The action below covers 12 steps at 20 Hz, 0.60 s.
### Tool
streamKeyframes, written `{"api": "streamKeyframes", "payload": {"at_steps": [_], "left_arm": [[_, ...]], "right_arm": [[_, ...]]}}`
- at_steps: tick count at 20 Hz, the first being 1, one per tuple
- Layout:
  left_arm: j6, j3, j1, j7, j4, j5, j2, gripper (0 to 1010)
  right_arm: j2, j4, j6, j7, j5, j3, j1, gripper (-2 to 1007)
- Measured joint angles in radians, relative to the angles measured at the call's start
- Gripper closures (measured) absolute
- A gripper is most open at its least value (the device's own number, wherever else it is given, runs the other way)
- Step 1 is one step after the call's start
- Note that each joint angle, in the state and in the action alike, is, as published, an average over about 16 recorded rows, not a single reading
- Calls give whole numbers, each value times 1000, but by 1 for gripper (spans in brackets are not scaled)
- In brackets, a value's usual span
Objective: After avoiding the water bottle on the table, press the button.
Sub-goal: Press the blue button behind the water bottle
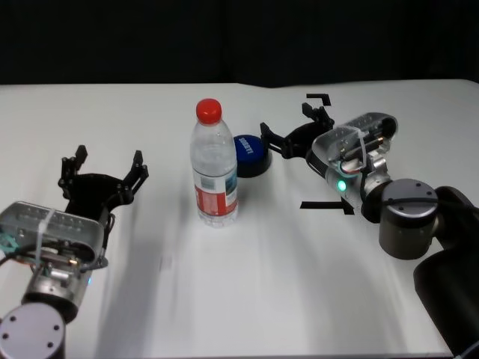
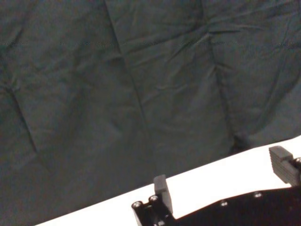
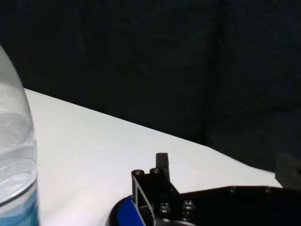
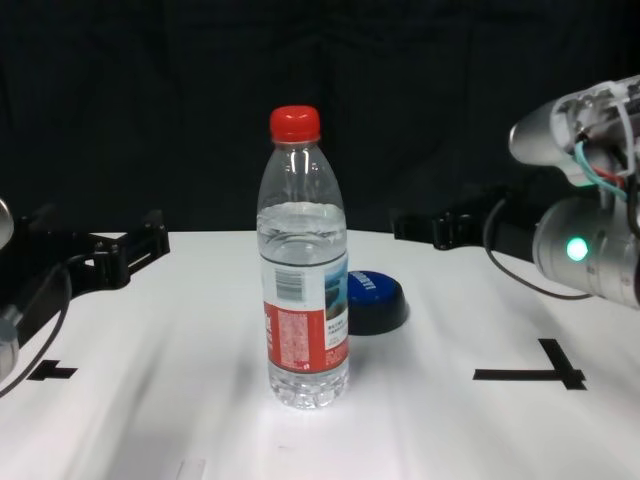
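White table (image 1: 247, 299) before dark cloth backdrop (image 2: 141, 84).

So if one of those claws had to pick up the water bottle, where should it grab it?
Probably around the labelled middle of the water bottle, coming in level from the side. It stands upright, its body is round and even there, and the red cap end is narrow. The left gripper has open table on its side; the button sits close on the other.

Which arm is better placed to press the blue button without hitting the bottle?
The right. Its open claw hovers just beside the low blue dome button, with nothing between them. The left claw, also open, sits across the tall clear plastic water bottle, which blocks its path.
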Motion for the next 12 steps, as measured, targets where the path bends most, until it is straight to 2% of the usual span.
{"api": "streamKeyframes", "payload": {"at_steps": [12], "left_arm": [[0,0,0,0,0,0,0,7]], "right_arm": [[-30,93,-11,-11,-23,-7,52,2]]}}
